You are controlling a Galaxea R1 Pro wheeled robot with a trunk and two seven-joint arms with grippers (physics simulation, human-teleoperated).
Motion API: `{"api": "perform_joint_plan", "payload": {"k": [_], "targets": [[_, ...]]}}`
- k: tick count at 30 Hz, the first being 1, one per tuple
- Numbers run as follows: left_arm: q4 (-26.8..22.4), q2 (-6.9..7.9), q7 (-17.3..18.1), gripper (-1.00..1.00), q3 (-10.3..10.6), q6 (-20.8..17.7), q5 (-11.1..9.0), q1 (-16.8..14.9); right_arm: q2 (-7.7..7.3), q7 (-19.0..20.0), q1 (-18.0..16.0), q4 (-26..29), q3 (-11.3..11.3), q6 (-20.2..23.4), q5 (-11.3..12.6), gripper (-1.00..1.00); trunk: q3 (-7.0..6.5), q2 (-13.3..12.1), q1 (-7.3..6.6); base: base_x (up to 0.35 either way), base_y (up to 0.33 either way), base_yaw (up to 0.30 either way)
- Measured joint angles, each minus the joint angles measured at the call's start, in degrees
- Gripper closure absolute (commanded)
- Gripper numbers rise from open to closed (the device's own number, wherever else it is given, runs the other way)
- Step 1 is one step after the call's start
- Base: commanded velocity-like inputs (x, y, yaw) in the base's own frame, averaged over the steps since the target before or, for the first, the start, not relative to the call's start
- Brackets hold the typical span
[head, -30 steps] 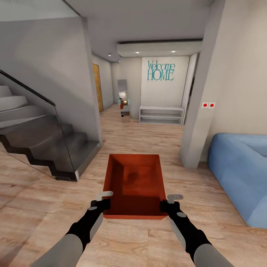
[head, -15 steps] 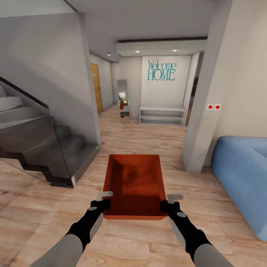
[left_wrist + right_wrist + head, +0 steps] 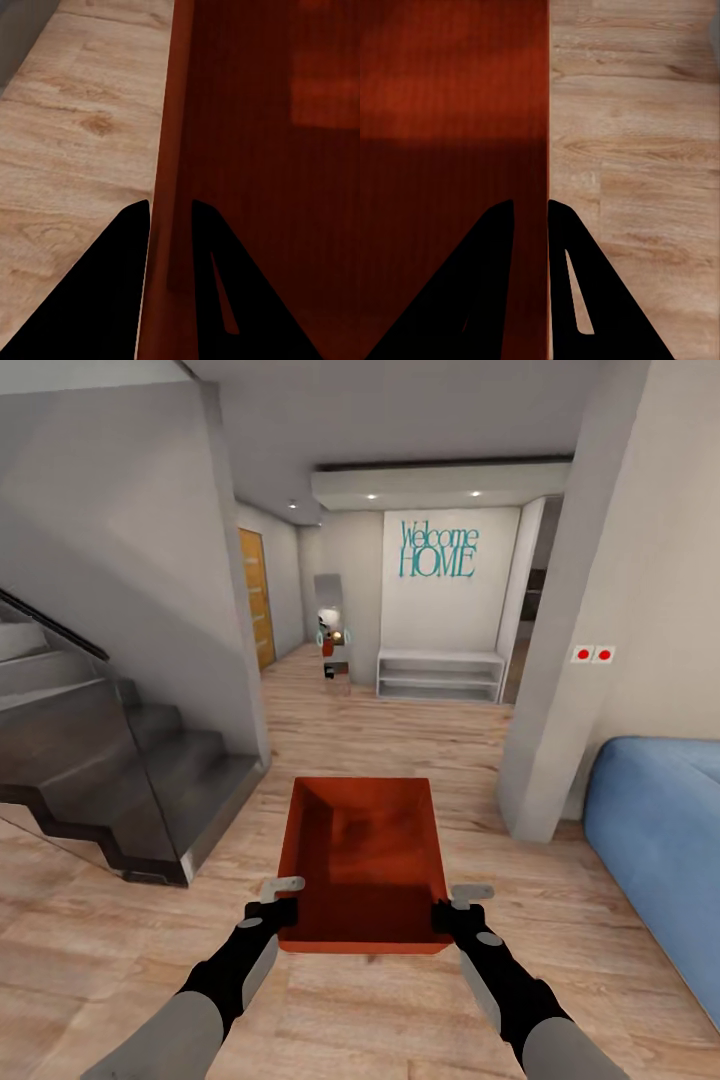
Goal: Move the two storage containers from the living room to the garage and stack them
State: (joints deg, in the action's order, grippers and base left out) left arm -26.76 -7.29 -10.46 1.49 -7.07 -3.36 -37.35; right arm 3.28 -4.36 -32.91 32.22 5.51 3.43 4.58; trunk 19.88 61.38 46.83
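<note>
I carry one orange-red open-topped storage container [image 3: 365,860] level in front of me, above the light wood plank floor of the living room. My left gripper [image 3: 283,905] is shut on its left wall near the front corner. In the left wrist view the left gripper [image 3: 171,217] pinches that wall [image 3: 176,135] between its dark fingers. My right gripper [image 3: 452,910] is shut on the right wall, and the right wrist view shows the right gripper [image 3: 531,214] straddling that wall [image 3: 547,112]. The container is empty. The second container is out of view.
A dark staircase with a glass balustrade [image 3: 110,760] rises at the left. A white pillar [image 3: 560,660] and a blue sofa [image 3: 660,840] stand at the right. Ahead, a hallway leads to a white shelf bench [image 3: 438,675] under a "Welcome HOME" sign [image 3: 437,550], with a wooden door [image 3: 256,600] at its left.
The whole view has shifted: staircase, pillar and sofa slid outward and closer, so the camera moved forward. The container and both grippers keep their place in the picture.
</note>
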Motion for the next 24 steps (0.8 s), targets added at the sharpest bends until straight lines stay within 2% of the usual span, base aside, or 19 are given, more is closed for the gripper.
{"api": "perform_joint_plan", "payload": {"k": [24], "targets": [[-0.1,0.00,0.0,1.00,0.1,0.0,0.0,0.0,-0.01,0.0,0.0,0.0,0.0,-0.1,0.0,1.00,0.00,0.0,0.00,0.324,0.000,0.000]]}}
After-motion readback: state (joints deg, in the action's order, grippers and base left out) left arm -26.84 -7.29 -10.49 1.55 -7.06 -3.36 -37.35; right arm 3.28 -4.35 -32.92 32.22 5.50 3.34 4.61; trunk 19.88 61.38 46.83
